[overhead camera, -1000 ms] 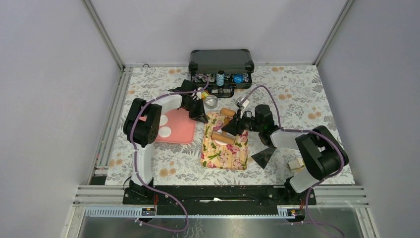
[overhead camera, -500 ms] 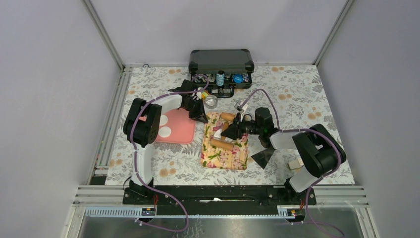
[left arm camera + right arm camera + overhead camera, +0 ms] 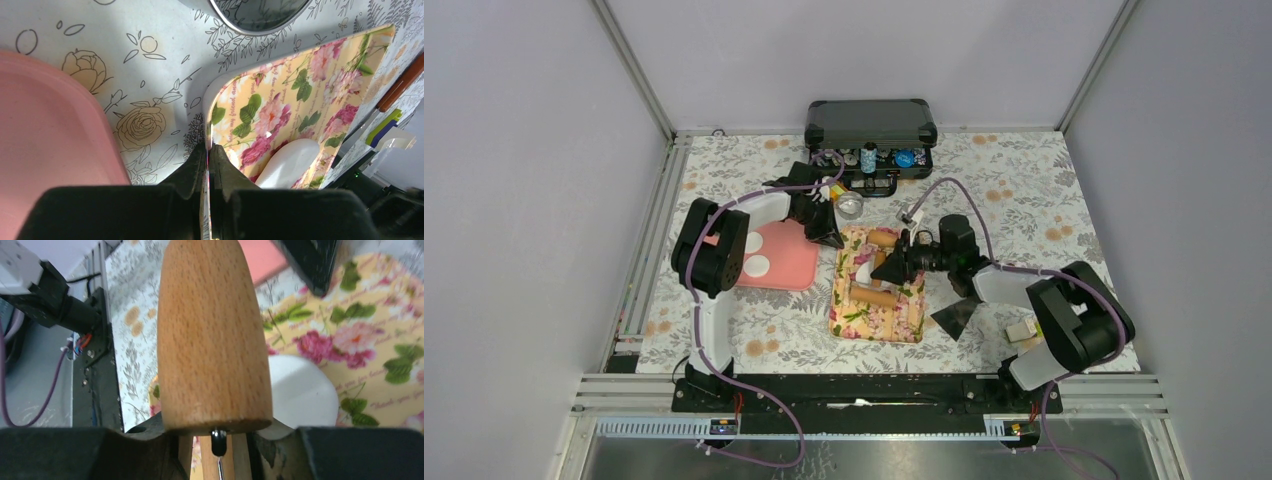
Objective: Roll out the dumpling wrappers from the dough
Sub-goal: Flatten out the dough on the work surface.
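Top view: two finished dumpling wrappers (image 3: 757,266) lie on the pink tray (image 3: 790,256), while the right gripper (image 3: 892,266) holds a wooden roller (image 3: 879,297) over the floral board (image 3: 874,318).

Left wrist: the left gripper (image 3: 207,150) is pinched shut on the floral board's edge, with the dough (image 3: 290,162) lying beyond it.

Right wrist: the right gripper is clamped on the wooden roller. The dough looks only partly flattened, so rolling remains.

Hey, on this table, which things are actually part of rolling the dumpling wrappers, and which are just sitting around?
In use: rolling pin in the right gripper; dough on the floral board; left gripper pinching the board's edge; flat wrappers on the pink tray.
Lying about: silver tin; open black case; small white-green block.
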